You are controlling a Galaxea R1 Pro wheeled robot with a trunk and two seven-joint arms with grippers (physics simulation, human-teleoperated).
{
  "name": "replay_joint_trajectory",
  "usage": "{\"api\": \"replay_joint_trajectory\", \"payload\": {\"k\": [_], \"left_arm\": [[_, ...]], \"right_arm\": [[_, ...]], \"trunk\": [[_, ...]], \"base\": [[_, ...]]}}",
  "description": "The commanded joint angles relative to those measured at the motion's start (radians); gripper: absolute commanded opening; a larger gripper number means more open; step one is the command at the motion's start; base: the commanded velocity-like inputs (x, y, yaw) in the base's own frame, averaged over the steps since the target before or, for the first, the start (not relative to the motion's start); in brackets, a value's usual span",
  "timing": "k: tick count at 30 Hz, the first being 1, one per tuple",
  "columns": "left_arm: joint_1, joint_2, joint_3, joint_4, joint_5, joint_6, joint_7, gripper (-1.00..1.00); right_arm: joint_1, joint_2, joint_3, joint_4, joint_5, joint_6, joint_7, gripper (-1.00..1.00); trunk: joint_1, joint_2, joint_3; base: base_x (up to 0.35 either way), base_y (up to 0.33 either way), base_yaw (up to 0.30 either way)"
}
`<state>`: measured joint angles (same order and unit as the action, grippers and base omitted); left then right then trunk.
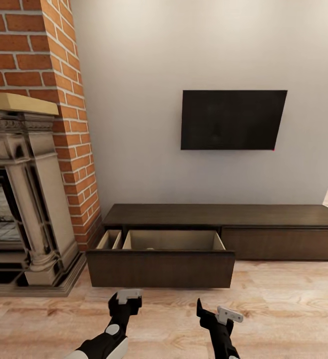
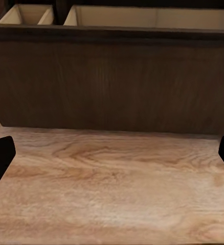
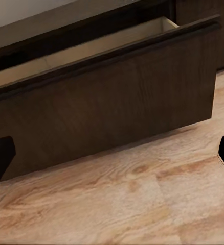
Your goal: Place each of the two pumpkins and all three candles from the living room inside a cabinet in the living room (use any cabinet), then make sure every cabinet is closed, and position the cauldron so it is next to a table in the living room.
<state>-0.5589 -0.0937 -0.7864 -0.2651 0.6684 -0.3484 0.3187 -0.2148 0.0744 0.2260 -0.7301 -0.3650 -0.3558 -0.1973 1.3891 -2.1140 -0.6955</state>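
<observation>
Here the cabinet (image 1: 223, 219) sits low against the white wall under the TV (image 1: 232, 119), just right of the fireplace (image 1: 29, 194), and its left drawer (image 1: 161, 267) is pulled well out over the wood floor (image 1: 283, 309). The drawer's pale interior shows two compartments, a narrow one at the left and a wide one; a small rounded shape at the wide one's near edge may be something stowed, but it is too small to tell. Both arms hang low in front of the drawer, apart from it. The left hand (image 1: 125, 299) and right hand (image 1: 214, 313) each carry nothing, and both wrist views show fingertips at the far frame edges with bare floor between, so both stand wide. Judging by this, the step in hand is either loading or closing the drawer. To close it well, I would put both hands flat against the front panel, one toward each end, and push squarely along the drawer's travel so it does not skew, easing the base forward until the front sits flush with the neighbouring panel.
</observation>
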Motion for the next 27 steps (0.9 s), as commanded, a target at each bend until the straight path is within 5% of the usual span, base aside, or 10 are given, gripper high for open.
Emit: {"api": "replay_joint_trajectory", "payload": {"k": [1,12,27], "left_arm": [[-0.001,0.0,-0.012,0.0,0.001,-0.004,0.006,1.0],[-0.001,0.001,-0.023,0.0,-0.021,-0.006,0.014,1.0],[-0.001,0.002,-0.024,-0.004,-0.022,-0.025,0.017,1.0]], "right_arm": [[-0.001,0.0,0.006,-0.001,-0.004,-0.004,-0.008,1.0],[-0.04,0.004,0.052,-0.007,0.053,0.089,-0.184,1.0],[-0.044,0.006,0.075,-0.001,0.063,0.122,-0.193,1.0]], "trunk": [[0.004,-0.008,-0.004],[0.046,-0.085,-0.039],[0.103,-0.19,-0.086]], "base": [[0.0,0.0,0.0],[0.0,0.0,0.0],[0.0,0.0,0.0]]}}
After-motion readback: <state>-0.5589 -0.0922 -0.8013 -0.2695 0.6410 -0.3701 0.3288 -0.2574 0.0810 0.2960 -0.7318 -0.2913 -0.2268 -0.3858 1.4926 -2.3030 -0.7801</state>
